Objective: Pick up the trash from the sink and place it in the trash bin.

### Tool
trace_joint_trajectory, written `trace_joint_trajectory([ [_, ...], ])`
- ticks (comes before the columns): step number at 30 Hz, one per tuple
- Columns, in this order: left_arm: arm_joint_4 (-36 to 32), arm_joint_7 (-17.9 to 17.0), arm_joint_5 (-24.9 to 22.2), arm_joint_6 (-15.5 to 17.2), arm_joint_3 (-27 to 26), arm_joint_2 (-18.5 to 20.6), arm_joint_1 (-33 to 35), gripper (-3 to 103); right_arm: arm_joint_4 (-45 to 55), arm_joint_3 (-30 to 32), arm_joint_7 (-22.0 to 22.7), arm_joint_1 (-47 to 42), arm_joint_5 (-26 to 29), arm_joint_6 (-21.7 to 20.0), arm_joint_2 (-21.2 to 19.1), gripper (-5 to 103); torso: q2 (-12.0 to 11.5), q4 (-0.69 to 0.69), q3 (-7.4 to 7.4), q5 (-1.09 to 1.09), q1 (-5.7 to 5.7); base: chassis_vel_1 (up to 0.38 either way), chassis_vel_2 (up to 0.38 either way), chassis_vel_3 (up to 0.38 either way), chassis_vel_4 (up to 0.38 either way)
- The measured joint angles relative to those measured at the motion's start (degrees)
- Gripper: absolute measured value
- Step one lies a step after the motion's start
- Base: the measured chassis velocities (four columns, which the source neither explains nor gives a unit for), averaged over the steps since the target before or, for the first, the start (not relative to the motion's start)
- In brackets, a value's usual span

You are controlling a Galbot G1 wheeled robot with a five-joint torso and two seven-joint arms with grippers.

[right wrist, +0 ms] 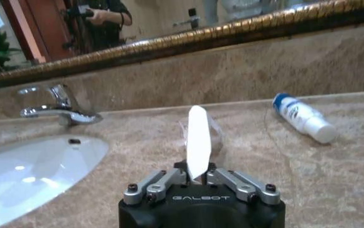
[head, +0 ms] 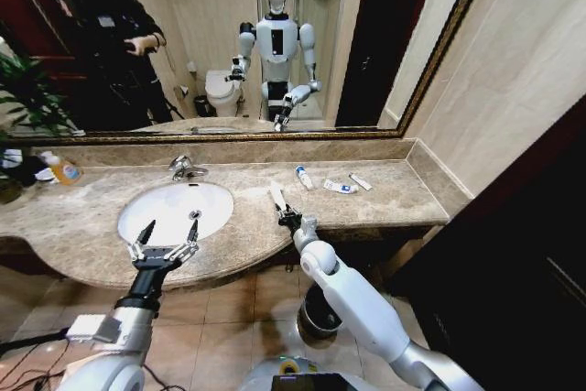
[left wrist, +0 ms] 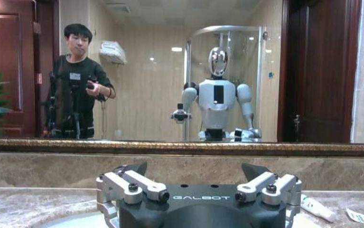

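Note:
My right gripper [head: 287, 215] [right wrist: 198, 173] is shut on one end of the long white flat packet [head: 276, 196] [right wrist: 198, 137], holding it edge-up just over the countertop to the right of the sink [head: 174, 212] [right wrist: 30, 171]. More trash lies farther right on the counter: a small white bottle with a blue cap [head: 303, 177] [right wrist: 305, 118] and two white-blue tubes [head: 339, 187] [head: 360, 182]. My left gripper [head: 165, 243] [left wrist: 196, 171] hangs open and empty over the sink's front rim. The trash bin [head: 309, 316] stands on the floor under the counter, partly behind my right arm.
A chrome faucet [head: 183, 168] [right wrist: 58, 105] stands behind the basin. An orange-liquid soap bottle [head: 62, 169] sits at the counter's far left beside a plant [head: 23, 89]. A wide mirror [head: 366, 34] backs the counter, and a dark cabinet [head: 531, 254] closes the right side.

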Motion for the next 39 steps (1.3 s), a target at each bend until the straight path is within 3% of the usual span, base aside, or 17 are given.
trace_joint_trajectory([
  [3,0.00,0.00,0.00,0.00,0.01,0.00,0.00,100,5.61,0.94,1.70,-2.29,0.00,-0.20,-1.69,2,0.00,0.00,0.00,0.00,0.00,0.000,0.000,0.000,0.000],
  [9,0.00,0.00,0.00,0.00,0.00,0.00,0.00,100,15.03,4.21,2.92,-7.75,-0.03,-0.61,-5.72,0,0.01,0.01,0.00,0.01,0.00,0.000,0.000,0.000,0.000],
  [11,0.00,0.00,0.00,0.00,0.00,0.00,0.00,100,21.35,8.28,2.26,-13.48,-0.95,-0.43,-8.55,0,0.01,-0.01,-0.01,0.01,0.00,0.000,0.000,0.000,0.000],
  [16,0.00,0.00,0.00,0.00,0.00,0.00,0.00,100,28.49,13.11,1.55,-21.46,-1.43,0.08,-10.85,0,0.01,0.00,-0.01,0.02,0.00,0.000,0.000,0.000,0.000],
  [19,0.00,0.00,0.00,0.00,0.01,0.00,0.00,100,36.41,17.33,3.58,-30.83,-2.39,1.10,-12.74,0,0.01,-0.01,-0.01,0.01,-0.01,0.000,0.000,0.000,0.000],
  [25,0.00,0.01,0.00,0.00,0.01,0.00,0.00,100,40.84,18.90,6.65,-40.32,-7.65,3.33,-11.47,0,0.01,0.00,-0.01,0.00,-0.01,0.000,0.000,0.000,0.000],
  [27,0.00,0.00,0.00,0.00,0.00,0.00,0.00,100,41.63,18.66,8.05,-45.87,-11.79,4.39,-9.25,0,0.01,0.00,-0.01,0.01,0.00,0.000,0.000,0.000,0.000],
  [31,0.00,0.01,0.00,0.00,0.00,0.00,-0.01,100,40.91,18.25,7.93,-51.00,-14.87,5.71,-6.89,0,0.01,-0.01,-0.01,-0.01,-0.01,0.000,0.000,0.000,0.000],
  [35,0.00,0.00,0.00,0.00,0.00,0.00,0.00,100,30.35,17.97,5.10,-53.63,-21.03,11.63,-3.79,0,0.01,0.00,-0.01,0.00,-0.01,0.000,0.000,0.000,0.000],
  [39,0.00,0.00,0.00,0.00,0.00,0.00,0.00,100,22.16,17.48,3.57,-52.46,-23.31,14.41,-2.25,0,0.00,-0.01,0.00,0.00,0.00,0.000,0.000,0.000,0.000],
])
